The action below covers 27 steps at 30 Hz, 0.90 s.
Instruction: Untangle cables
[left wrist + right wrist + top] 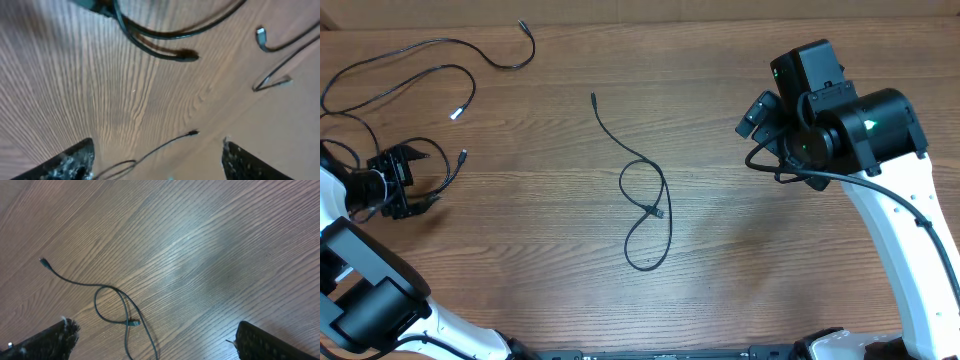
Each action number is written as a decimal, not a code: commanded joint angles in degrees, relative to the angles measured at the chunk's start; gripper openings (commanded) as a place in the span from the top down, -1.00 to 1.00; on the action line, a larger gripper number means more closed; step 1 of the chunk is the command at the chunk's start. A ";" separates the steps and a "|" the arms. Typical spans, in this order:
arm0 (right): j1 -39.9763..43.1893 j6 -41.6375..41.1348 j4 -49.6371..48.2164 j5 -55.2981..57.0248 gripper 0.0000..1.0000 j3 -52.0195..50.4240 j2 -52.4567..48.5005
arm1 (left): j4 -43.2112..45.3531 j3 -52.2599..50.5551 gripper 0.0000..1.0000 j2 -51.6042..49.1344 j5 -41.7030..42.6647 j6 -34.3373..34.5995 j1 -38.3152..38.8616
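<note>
Table (740, 290) seen from above, with a view from each wrist. The cables (75, 282) lie in two groups. At the centre, the middle cable (656, 211) rests alone, well apart from the others. It touches no other cord, yet it crosses itself in a loose loop, with one plug at the crossing and the other end stretched toward the far side. At the left, the rest are not yet sorted. The far cable (510, 68) runs in a long curve from the left edge to a plug near the far edge. A second cord ending in a white tip (457, 114) loops beside it and appears to cross it. A small bunch (448, 170) curls close around the left gripper (155, 162). That gripper sits low over the left side with its jaws wide apart; a thin cord with a small plug lies on the wood between the fingers, but nothing is clamped. The right gripper (157, 342) hangs over bare wood to the right of the middle cable, jaws likewise spread and empty. By my judgement the work is only partly done: one cable is separated from the group, though looped on itself, while the left group has to be pulled apart cord by cord. How many cords make up the bunch cannot be told from here. No container, tray or bin appears in any view; every cable lies directly on the wood.
</note>
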<state>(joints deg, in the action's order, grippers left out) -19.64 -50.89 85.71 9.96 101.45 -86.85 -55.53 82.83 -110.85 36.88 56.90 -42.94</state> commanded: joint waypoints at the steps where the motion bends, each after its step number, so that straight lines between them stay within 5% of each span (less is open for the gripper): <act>1: -0.24 0.39 -0.11 0.94 -1.00 -0.24 0.04 | 0.09 4.44 -0.64 1.49 -1.53 -7.98 0.22; 10: -0.24 0.39 -0.09 0.94 -1.00 -0.24 0.04 | -1.36 14.67 -0.79 1.44 -17.46 -36.63 1.60; 14: -0.24 0.39 -0.11 0.94 -1.00 -0.24 0.04 | -0.31 14.67 -0.95 1.44 -21.62 -38.12 2.38; 27: -0.24 0.39 -0.11 0.94 -1.00 -0.24 0.04 | 17.33 9.22 -0.77 1.44 -30.99 -43.65 5.20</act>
<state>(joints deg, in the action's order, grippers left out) -19.64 -50.74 85.71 9.93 101.45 -86.85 -40.97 93.89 -110.74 10.50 14.66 -37.85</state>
